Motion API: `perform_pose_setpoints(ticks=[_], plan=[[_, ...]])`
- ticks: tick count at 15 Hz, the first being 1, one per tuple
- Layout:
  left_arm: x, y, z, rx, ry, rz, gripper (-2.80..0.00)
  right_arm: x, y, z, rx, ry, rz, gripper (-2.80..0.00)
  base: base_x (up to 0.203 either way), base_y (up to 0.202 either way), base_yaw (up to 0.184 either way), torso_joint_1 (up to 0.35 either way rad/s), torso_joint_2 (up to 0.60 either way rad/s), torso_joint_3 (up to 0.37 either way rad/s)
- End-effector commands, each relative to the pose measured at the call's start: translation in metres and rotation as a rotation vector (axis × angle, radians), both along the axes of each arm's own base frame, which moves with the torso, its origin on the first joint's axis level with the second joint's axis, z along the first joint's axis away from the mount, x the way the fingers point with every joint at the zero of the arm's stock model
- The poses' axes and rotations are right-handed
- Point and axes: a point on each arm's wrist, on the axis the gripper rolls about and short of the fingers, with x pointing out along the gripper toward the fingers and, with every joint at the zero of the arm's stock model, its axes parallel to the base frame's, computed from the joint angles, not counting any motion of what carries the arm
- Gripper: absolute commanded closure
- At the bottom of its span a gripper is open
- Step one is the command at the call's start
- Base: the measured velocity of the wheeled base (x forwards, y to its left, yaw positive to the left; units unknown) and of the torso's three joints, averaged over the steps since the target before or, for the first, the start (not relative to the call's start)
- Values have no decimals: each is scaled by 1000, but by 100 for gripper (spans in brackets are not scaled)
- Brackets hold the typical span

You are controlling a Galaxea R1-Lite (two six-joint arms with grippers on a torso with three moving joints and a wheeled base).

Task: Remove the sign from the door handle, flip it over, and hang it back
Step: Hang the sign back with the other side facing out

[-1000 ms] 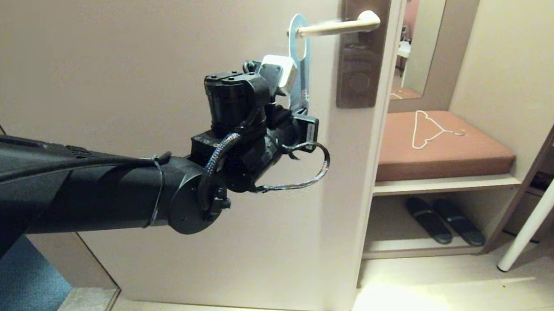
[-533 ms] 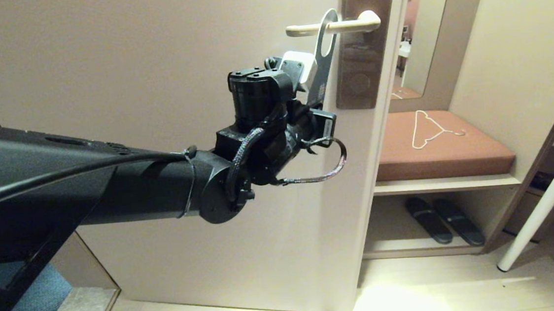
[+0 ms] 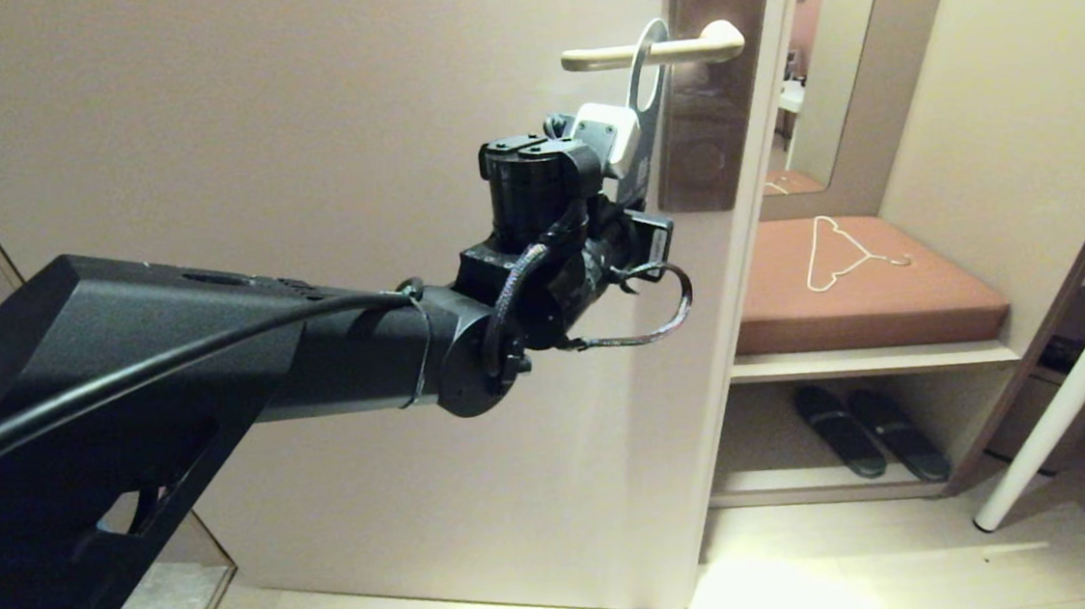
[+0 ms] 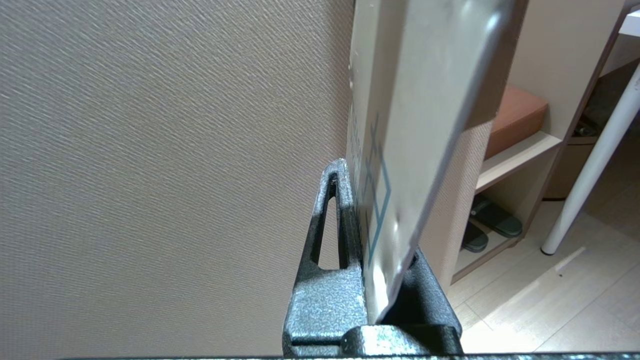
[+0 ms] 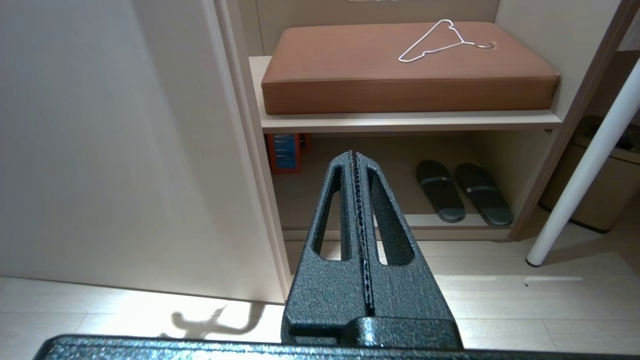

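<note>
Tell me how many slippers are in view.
2: both slippers lie side by side on the low shelf under the cushioned bench, the left slipper beside the right slipper. More may be hidden behind the door.

Place: we take this for a hotel room entryway.
Door: a beige door (image 3: 296,121) carrying a door hanger sign (image 3: 644,93) on its lever handle (image 3: 649,52).
Bench: a brown cushioned seat (image 3: 866,289) with a wire clothes hanger (image 3: 843,250).
Below it: we see slippers (image 3: 867,429) on a shelf.
</note>
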Motion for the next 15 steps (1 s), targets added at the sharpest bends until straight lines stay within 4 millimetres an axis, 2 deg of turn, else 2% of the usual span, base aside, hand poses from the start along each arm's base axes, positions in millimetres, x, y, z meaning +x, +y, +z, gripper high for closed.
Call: perform_pose_setpoints(ticks=[1, 11, 12, 15], plan=[[0, -2, -3, 2, 2, -3, 0, 0, 0, 0, 0, -1, 0, 0, 0, 0, 0, 0, 0, 0], [-14, -7, 8, -12, -11, -39, 0, 0, 0, 0, 0, 0, 0, 0, 0, 0, 0, 0, 0, 0], [-15, -8, 8, -14, -11, -42, -280, 0, 0, 0, 0, 0, 0, 0, 0, 0, 0, 0, 0, 0], [-22, -11, 13, -32, -13, -61, -280, 0, 0, 0, 0, 0, 0, 0, 0, 0, 0, 0, 0, 0]])
